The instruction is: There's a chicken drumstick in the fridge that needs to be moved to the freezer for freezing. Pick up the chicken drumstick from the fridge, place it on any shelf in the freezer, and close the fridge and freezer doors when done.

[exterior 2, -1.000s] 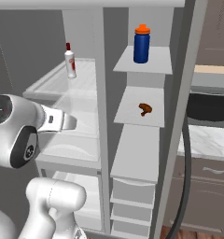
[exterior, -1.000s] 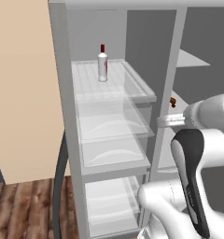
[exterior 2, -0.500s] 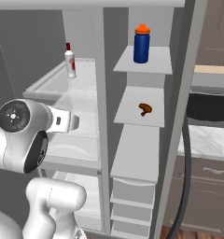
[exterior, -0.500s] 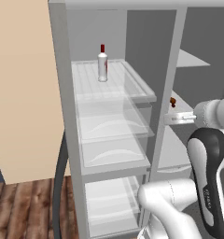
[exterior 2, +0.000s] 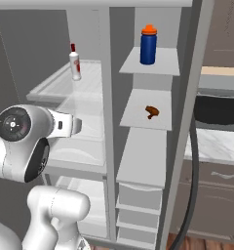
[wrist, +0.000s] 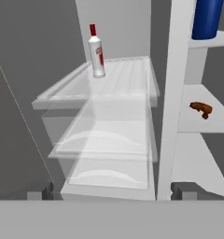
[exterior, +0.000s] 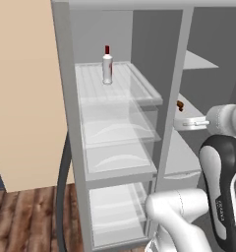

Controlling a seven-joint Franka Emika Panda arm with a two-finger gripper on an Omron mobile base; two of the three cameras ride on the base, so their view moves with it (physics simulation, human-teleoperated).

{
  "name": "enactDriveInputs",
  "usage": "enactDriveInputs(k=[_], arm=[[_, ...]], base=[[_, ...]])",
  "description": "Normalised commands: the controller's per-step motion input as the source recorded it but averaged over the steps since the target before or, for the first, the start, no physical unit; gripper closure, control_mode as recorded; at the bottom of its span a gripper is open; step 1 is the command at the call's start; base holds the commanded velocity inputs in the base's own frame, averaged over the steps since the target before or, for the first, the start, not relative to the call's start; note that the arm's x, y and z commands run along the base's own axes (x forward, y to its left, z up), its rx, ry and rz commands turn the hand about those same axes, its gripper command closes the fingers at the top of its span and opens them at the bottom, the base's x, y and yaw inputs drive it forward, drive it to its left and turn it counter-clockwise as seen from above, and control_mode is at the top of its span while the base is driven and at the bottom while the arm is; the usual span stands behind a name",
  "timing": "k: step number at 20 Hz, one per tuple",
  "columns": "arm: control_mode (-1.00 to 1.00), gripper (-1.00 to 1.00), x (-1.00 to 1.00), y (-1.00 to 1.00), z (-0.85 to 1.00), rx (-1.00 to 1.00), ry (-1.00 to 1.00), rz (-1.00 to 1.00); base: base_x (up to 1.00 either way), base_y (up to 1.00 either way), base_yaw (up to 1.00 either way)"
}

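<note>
The chicken drumstick (exterior 2: 151,111) (exterior: 180,105) (wrist: 201,109) lies on a pale opaque shelf (exterior 2: 136,117) in the freezer (exterior 2: 138,161), the narrow right half of the grey unit. The fridge (exterior: 117,133), with glass shelves, is the wider left half. My gripper (wrist: 111,190) (exterior: 191,122) (exterior 2: 74,126) is open and empty. It hovers in front of the divider post, back from the drumstick and apart from it. Both doors stand open and are seen edge-on: the fridge door (exterior: 65,123) at the left, the freezer door (exterior 2: 188,97) at the right.
A white red-capped bottle (exterior: 107,65) (wrist: 96,53) stands on the top glass shelf. A blue orange-capped bottle (exterior 2: 148,45) stands on the freezer shelf above the drumstick. Solid drawers (exterior 2: 137,200) fill the freezer's bottom. A marble counter (exterior 2: 221,141) lies to the right.
The hand has drawn slightly away from the freezer shelf while the arm's elbow swung. The jaws stayed open. The drumstick has not moved.
</note>
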Motion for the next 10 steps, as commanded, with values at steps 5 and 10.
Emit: enactDriveInputs(k=[5, 10], arm=[[1.00, -1.00, 0.00, 0.00, 0.00, 0.00, 0.00, 0.00], [1.00, -1.00, 0.00, 0.00, 0.00, 0.00, 0.00, 0.00]], base=[[-0.41, 0.00, 0.00], [-0.25, 0.00, 0.00]])
